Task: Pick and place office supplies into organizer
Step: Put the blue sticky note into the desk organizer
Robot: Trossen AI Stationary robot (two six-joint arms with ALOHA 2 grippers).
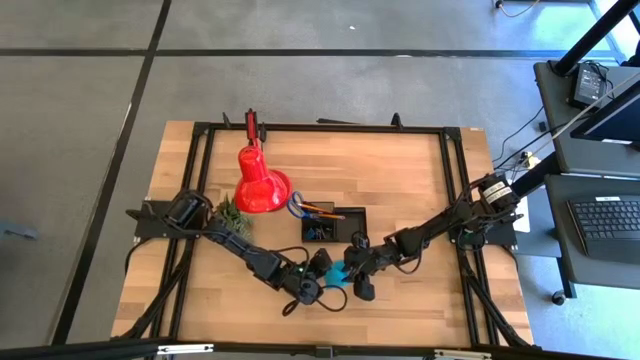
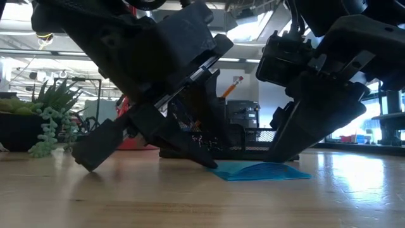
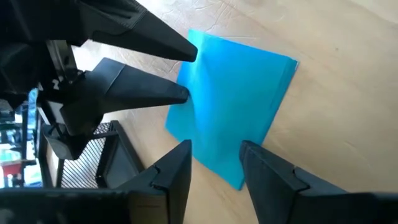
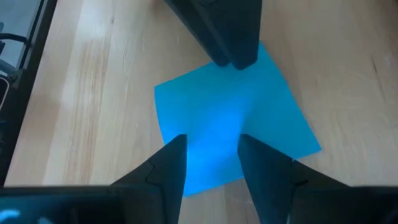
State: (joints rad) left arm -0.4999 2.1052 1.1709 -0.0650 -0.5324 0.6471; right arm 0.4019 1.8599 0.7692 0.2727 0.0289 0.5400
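2 grippers meet over the blue note pad (image 1: pixel 334 272), which lies flat on the counter (image 1: pixel 420 180) near the organizer (image 1: pixel 335 225). From the left wrist, the left gripper (image 3: pixel 214 158) straddles the pad's edge with jaws parted. From the right wrist, the right gripper (image 4: pixel 211 152) hangs above it, jaws narrowly parted.

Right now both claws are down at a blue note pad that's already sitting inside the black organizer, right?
Not quite. The blue note pad lies flat on the bare wooden table, in front of the black organizer, not inside it. The high view shows this. The left claw and right claw are indeed both down at it.
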